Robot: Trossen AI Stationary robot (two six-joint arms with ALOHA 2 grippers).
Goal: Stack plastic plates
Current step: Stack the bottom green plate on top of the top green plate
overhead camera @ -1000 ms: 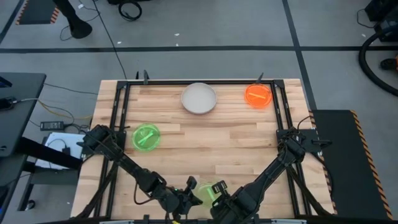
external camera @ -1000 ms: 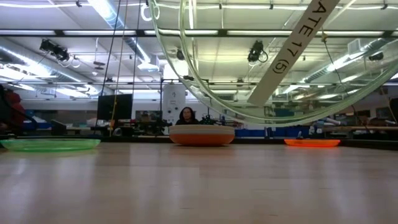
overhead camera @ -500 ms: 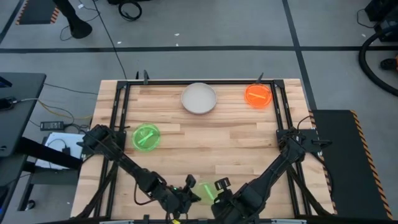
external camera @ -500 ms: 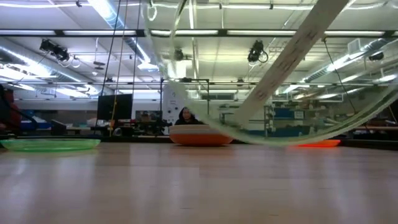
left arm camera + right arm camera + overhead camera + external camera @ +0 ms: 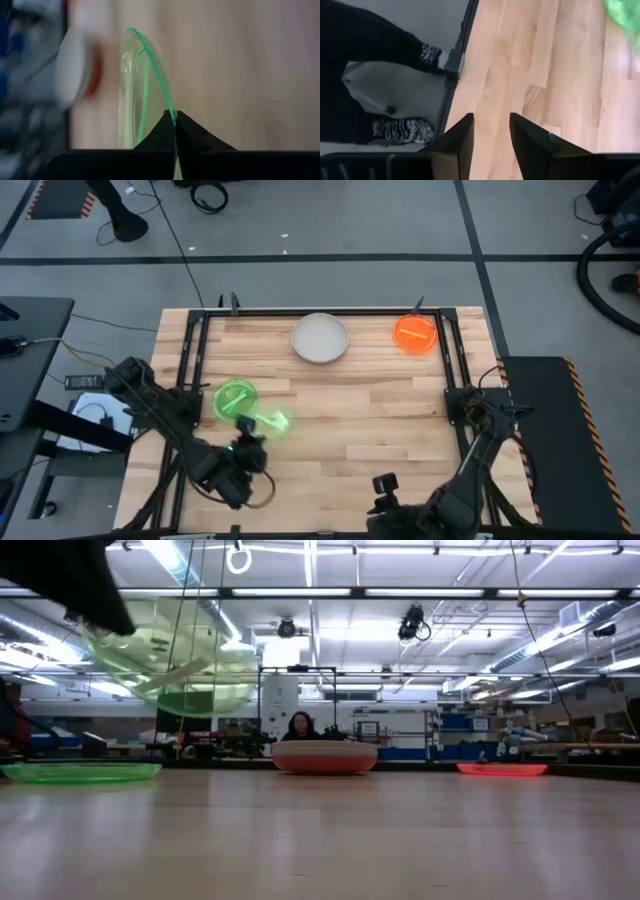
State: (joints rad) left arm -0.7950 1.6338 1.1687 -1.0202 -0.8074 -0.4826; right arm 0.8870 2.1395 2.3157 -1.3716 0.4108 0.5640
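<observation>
My left gripper [image 5: 175, 117] is shut on a translucent green plate [image 5: 270, 422], held up over the table's left half, high at the left in the low view [image 5: 170, 660]. Just beyond it a second green plate [image 5: 236, 398] lies flat on the table. An off-white plate [image 5: 320, 338] sits at the far middle on a rust-red one [image 5: 325, 764]. An orange plate [image 5: 415, 333] lies at the far right. My right gripper [image 5: 490, 132] stands open and empty near the table's front edge [image 5: 383, 482]. My left gripper pinches the green plate's rim [image 5: 174, 124] between its two fingers, one finger on each face of the rim. The plate is lifted clear of the table and tilted, seen almost edge-on from the wrist.
A black metal frame [image 5: 195, 360] runs around the wooden table top. Bare wood lies across the middle and right of the table. In the low view, a person [image 5: 300, 727] sits far behind the table.
My right gripper has let go of the green plate and drawn back toward the near right edge. My left gripper has carried the plate from the front edge toward the left and far side, close to the green plate that lies on the table; the plate stays clear of the wood.
</observation>
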